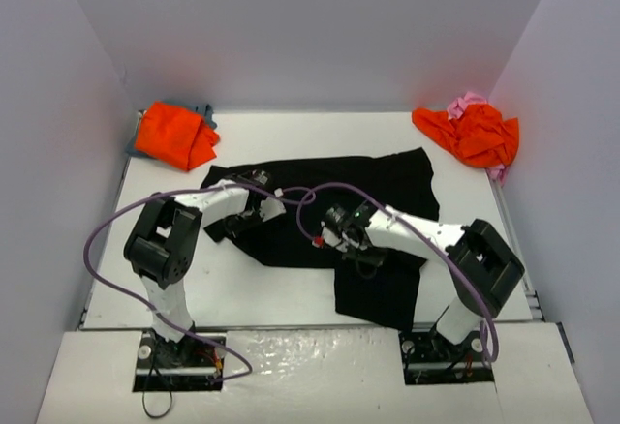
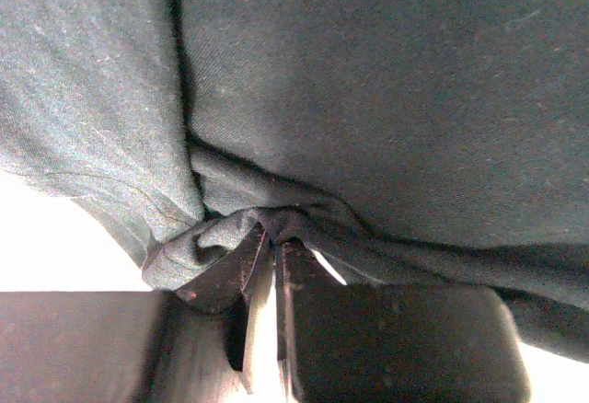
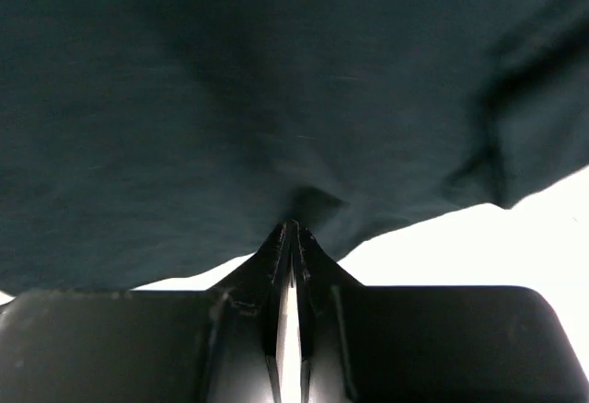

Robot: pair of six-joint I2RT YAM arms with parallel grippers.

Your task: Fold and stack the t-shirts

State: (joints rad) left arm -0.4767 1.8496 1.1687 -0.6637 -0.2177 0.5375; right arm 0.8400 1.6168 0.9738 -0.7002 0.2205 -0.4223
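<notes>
The black t-shirt lies spread over the middle of the table, its lower flap reaching the near edge. My left gripper is at the shirt's left end. In the left wrist view it is shut on a bunched fold of the black cloth. My right gripper sits over the shirt's middle. In the right wrist view it is shut and empty over the black cloth near its edge.
An orange t-shirt lies on a blue-grey one at the back left corner. Another orange t-shirt lies bunched over a pink one at the back right. White walls enclose the table on three sides.
</notes>
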